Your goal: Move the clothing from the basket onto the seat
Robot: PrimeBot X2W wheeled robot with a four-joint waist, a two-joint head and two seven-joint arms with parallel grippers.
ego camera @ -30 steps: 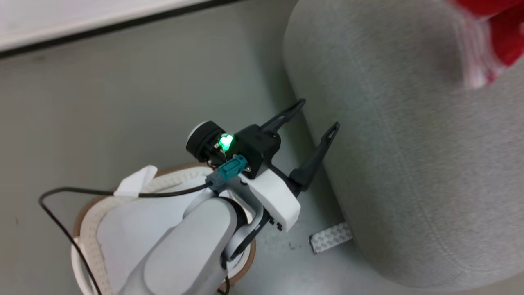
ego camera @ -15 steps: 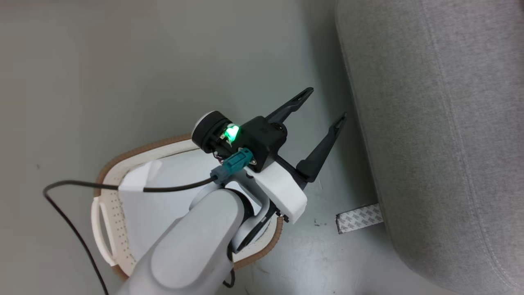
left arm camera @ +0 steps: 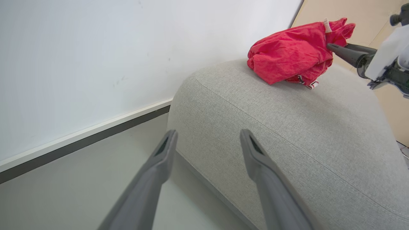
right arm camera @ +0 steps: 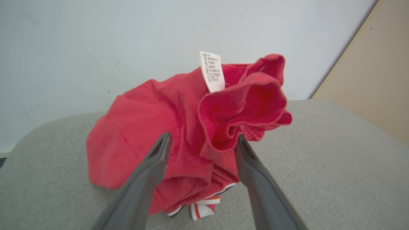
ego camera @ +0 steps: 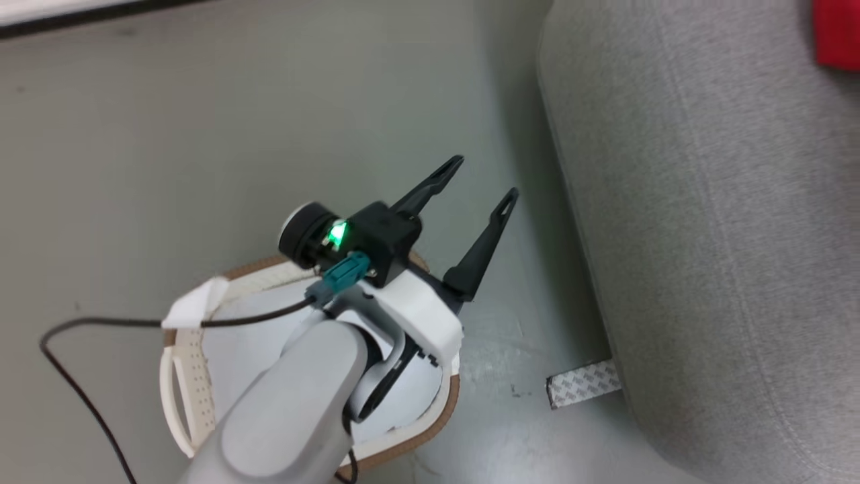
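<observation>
The red clothing (right arm camera: 179, 134) lies bunched on top of the light-grey seat (left arm camera: 287, 127), with a white label sticking up. My right gripper (right arm camera: 202, 140) is open, its fingers either side of the heap's near side, and it reaches the clothing (left arm camera: 287, 51) from the right (left arm camera: 332, 48). My left gripper (ego camera: 485, 178) is open and empty over the floor, between the basket (ego camera: 440, 420) and the seat (ego camera: 705, 235). A corner of the clothing (ego camera: 836, 33) shows at the top right. The basket holds a plain white cloth (ego camera: 248, 329), partly hidden by my left forearm.
A patterned strip of tape (ego camera: 583, 384) lies on the grey floor at the foot of the seat. A black cable (ego camera: 101, 323) loops from my left wrist over the basket. A white wall with a dark baseboard (left arm camera: 80, 140) stands behind, and a tan panel (right arm camera: 367, 80) to the right.
The head camera has moved, so the whole picture shifted and the red corner came back in. My left gripper stays open over the floor by the basket.
</observation>
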